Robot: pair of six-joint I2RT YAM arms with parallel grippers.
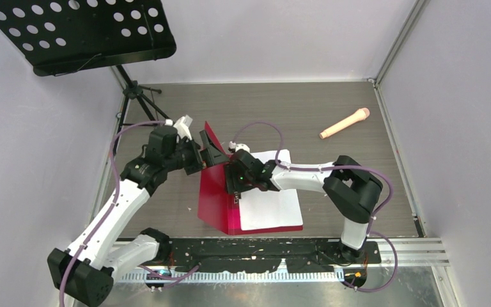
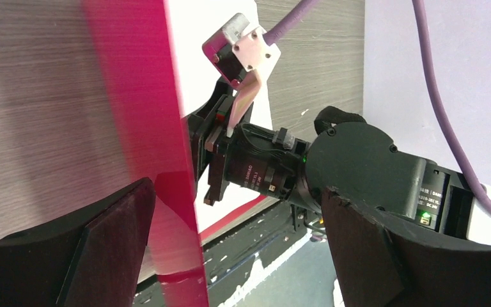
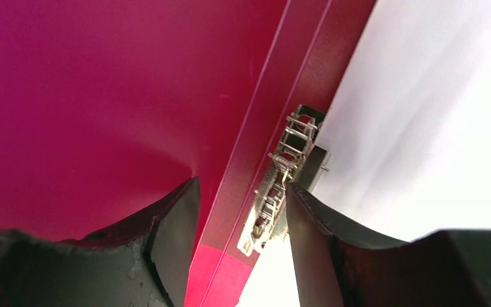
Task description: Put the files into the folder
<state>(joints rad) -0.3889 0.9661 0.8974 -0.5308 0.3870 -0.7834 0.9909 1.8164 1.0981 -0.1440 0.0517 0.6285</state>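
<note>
The files (image 1: 272, 206) lie on the right half of the open folder (image 1: 214, 195) mid-table (image 1: 332, 115), its cover upright between the spread fingers of the left gripper (image 1: 210, 149), while the right gripper (image 3: 240, 190), parted, straddles the spine clip (image 3: 280, 185)

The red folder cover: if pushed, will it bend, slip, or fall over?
Probably stiff: the raised folder cover looks flat, without sag. Likely slippery, since it looks glossy. Standing steeply beside the left gripper, it may tip shut over the files if nudged.
</note>
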